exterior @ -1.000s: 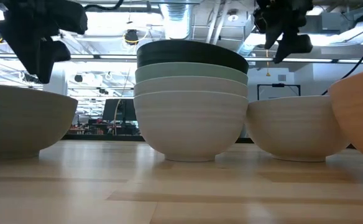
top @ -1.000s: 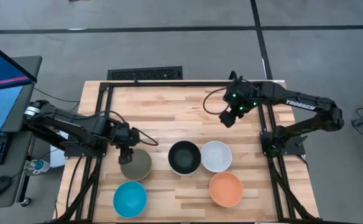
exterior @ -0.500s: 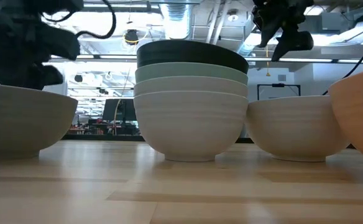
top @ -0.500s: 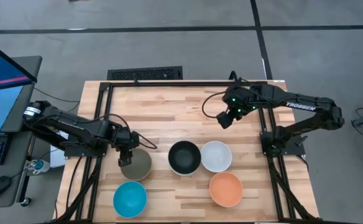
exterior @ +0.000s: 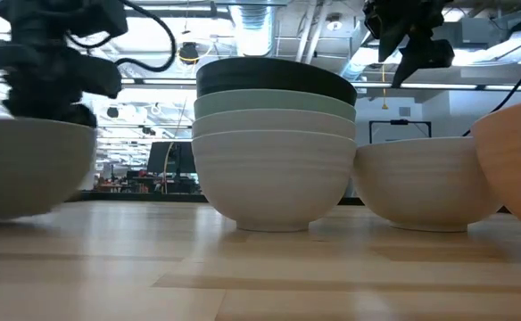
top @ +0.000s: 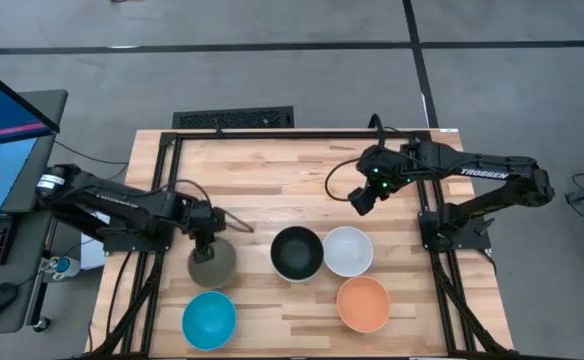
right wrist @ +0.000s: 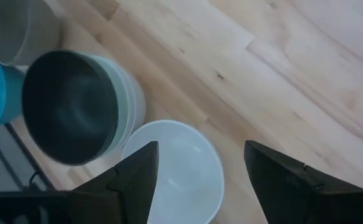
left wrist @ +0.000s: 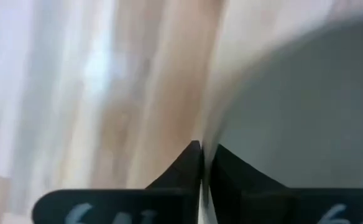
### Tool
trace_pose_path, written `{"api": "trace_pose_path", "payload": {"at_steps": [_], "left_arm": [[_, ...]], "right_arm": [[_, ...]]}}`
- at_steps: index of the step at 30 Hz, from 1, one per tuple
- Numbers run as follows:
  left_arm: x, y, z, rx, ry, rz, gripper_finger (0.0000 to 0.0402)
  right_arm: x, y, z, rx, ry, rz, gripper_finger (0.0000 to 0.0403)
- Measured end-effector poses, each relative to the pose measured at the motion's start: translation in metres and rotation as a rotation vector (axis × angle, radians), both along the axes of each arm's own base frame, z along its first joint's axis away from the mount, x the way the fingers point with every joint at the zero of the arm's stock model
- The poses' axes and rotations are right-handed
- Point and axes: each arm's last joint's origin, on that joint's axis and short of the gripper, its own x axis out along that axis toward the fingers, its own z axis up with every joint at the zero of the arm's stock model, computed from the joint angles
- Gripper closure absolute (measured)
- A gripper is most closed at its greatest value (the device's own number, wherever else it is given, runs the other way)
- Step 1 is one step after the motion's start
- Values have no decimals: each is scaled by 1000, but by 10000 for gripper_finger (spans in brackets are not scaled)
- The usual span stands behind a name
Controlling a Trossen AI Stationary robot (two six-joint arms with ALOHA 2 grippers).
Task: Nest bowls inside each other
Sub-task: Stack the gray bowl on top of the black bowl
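Note:
The olive-grey bowl (top: 213, 268) is at the table's left, seen blurred in the low view (exterior: 28, 169). My left gripper (top: 207, 247) is shut on its far rim. At the middle stands a stack (exterior: 274, 143) with a black bowl (top: 297, 253) on top, a pale mint one under it and two white ones below. A single white bowl (top: 348, 250) sits to the stack's right. The orange bowl (top: 363, 304) and the turquoise bowl (top: 209, 320) sit near the front edge. My right gripper (top: 359, 200) hangs open above the table, beyond the white bowl (right wrist: 175, 168). My left gripper pinches the olive-grey bowl's rim (left wrist: 209, 134) at the bowl's far side, one finger inside the bowl and one outside. The fingers come from above, pointing down. Whether the bowl's base is clear of the table I cannot tell.
A dark frame rail (top: 302, 134) runs along the table's far edge, with more rails down both sides. Bare wood (top: 272, 180) lies between the two arms on the far half. A monitor (top: 2, 130) stands off the table's left.
My left gripper has come down onto the olive-grey bowl's far rim and shut on it. The bowl has shifted a little toward the table's left edge. My right gripper, still open, has drifted slightly toward the white bowl.

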Motion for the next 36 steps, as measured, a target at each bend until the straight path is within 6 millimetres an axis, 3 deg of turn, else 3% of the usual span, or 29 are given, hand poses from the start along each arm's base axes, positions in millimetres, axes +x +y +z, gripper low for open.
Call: {"api": "trace_pose_path", "payload": {"at_steps": [5, 8, 12, 15, 19, 24, 28, 32, 36], "left_arm": [[14, 26, 35, -56, -84, 112, 399], [23, 37, 73, -87, -174, 145, 399], [43, 46, 123, -111, -265, 162, 400], [74, 41, 150, -138, -292, 116, 400], [125, 31, 169, -52, -196, 4, 401], [183, 26, 172, -4, -120, -123, 401], [218, 26, 158, -28, -103, -172, 401], [235, 22, 129, -51, 30, -193, 401], [245, 16, 118, -73, 20, -210, 401]], "right_arm": [[-4, 4, -2, -47, 63, -46, 143], [-5, 11, -7, -52, 86, -18, 143], [-9, 16, -32, -46, 171, -6, 143], [-15, 17, -57, -28, 252, -40, 143], [-16, 19, -85, 22, 256, -71, 143], [-12, 22, -93, 28, 181, -53, 143], [-12, 26, -96, 20, 185, -39, 143], [-14, 30, -99, 20, 199, -23, 143], [-14, 33, -99, 18, 198, -7, 143]]}}
